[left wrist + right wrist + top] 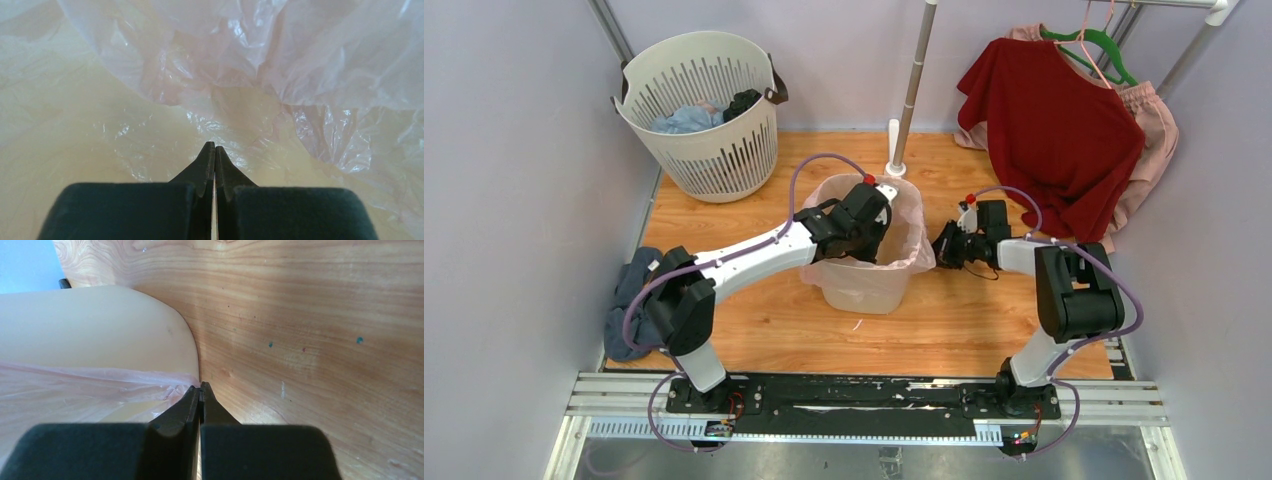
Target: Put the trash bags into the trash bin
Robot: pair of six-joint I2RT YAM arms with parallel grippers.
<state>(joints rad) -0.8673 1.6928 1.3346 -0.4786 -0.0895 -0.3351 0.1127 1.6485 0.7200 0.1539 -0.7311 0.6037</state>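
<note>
Left wrist view: the thin, crinkly, featherlight trash bag (320, 60) lines the trash bin (860, 292). Left jaws sit clenched inside the bin, right jaws clenched beside its rim, where the overhanging film seems easiest to pinch.

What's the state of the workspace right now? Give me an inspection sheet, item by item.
Surface: wooden tabletop, no spills seen.
Job's things: pale-pink trash bag lines the beige trash bin, its edge draped over the rim.
Clutter: white slotted basket holding clothes, far left; blue-grey cloth at the left edge.
Tools: left tool shut, down inside the bag; right tool shut, tips at the bag's edge outside the bin.
Cables: purple cables loop along both arms.
Surroundings: red shirt and pink garment hanging far right; white pole behind the bin.
</note>
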